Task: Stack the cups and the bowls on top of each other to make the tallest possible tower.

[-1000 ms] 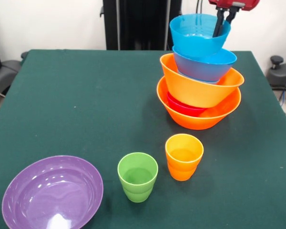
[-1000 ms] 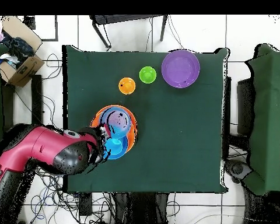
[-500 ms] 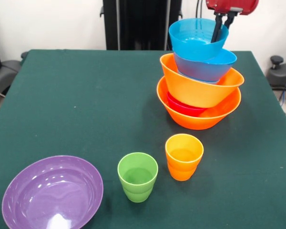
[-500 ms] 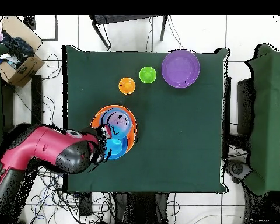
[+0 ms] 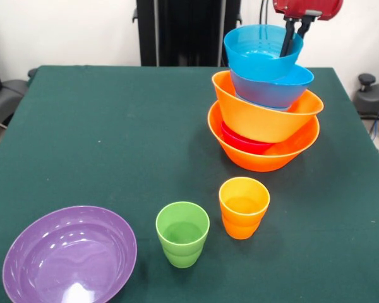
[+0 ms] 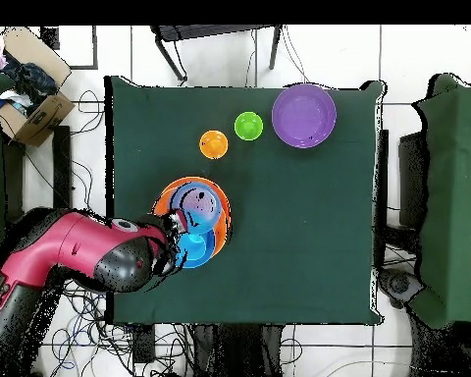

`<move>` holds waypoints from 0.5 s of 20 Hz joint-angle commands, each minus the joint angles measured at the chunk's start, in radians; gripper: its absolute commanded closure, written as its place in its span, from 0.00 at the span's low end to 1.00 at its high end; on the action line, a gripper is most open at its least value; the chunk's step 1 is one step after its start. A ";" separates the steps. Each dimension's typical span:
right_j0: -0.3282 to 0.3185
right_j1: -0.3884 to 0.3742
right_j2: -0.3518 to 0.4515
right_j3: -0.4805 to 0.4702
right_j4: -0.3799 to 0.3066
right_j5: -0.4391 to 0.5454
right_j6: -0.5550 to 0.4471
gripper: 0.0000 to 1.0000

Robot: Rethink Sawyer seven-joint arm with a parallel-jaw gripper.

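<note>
Five bowls make up the tower (image 5: 263, 101) at the upper right of the front view. A large orange bowl (image 5: 265, 150) sits on the green table (image 5: 101, 139) as the base, a small red bowl (image 5: 243, 142) lies inside it, a second orange bowl (image 5: 259, 113) tilts on top of that, then come a blue bowl (image 5: 271, 87) and a top blue bowl (image 5: 260, 52). The pile leans toward the right of the frame, probably because the red bowl beneath props the upper bowls up unevenly.

The gripper (image 5: 293, 38) comes down from the top edge with its dark fingers (image 5: 288, 39) at the right rim of the top blue bowl. They stand close together and reach down into the bowl at its rim; whether they pinch the wall or have let go cannot be told. Holding at the rim would suit setting a bowl down without pushing on the leaning pile.

An orange cup (image 5: 243, 207) and a green cup (image 5: 182, 233) stand upright near each other in the lower middle of the frame, well apart from the tower. A purple bowl (image 5: 69, 255) rests at the lower left. These three are not yet stacked. The cups, being narrow, look suited to go last on top.
</note>
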 commanded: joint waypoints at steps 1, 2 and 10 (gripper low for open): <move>-0.022 0.041 0.173 -0.067 0.038 0.060 0.050 1.00; -0.022 0.041 0.172 -0.068 0.038 0.061 0.050 1.00; -0.025 0.029 0.178 -0.075 0.062 0.083 0.022 1.00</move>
